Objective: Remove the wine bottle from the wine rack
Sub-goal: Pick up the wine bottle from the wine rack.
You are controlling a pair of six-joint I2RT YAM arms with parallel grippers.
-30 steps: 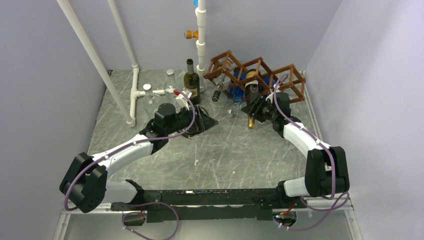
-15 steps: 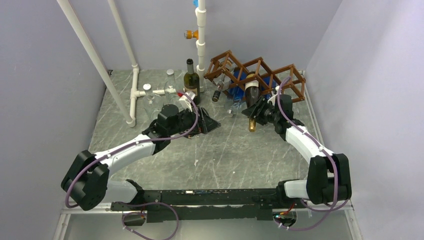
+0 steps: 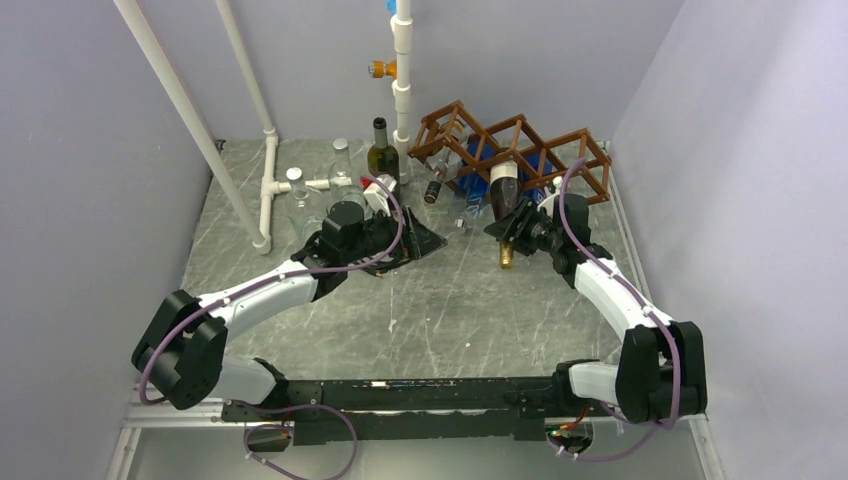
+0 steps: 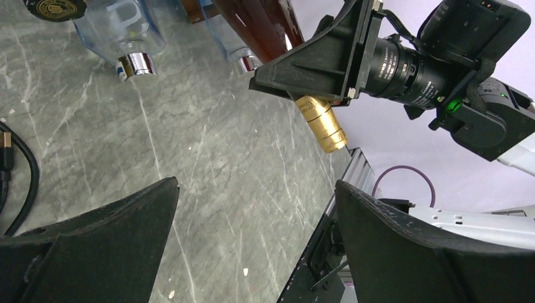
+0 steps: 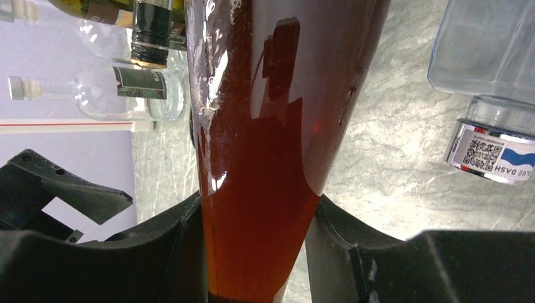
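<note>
A brown wooden wine rack (image 3: 520,150) stands at the back right of the table. A brown wine bottle (image 3: 505,195) with a white label and a gold-foil top points out of the rack toward the front. My right gripper (image 3: 508,232) is shut on the bottle's neck; the right wrist view shows its amber glass (image 5: 265,189) held between the fingers (image 5: 170,252). The left wrist view shows the gold top (image 4: 322,123) sticking out past the right gripper. My left gripper (image 3: 425,243) is open and empty, well above the table left of the bottle.
A blue-tinted bottle (image 3: 478,165) and a small dark bottle (image 3: 437,185) lie in the rack. A dark green bottle (image 3: 381,158) stands upright beside a white pipe (image 3: 402,70). Clear glass bottles (image 3: 298,195) and white pipe fittings (image 3: 266,190) sit at the back left.
My right gripper has moved slightly toward the front with the bottle's neck in it. My left arm has barely moved.
</note>
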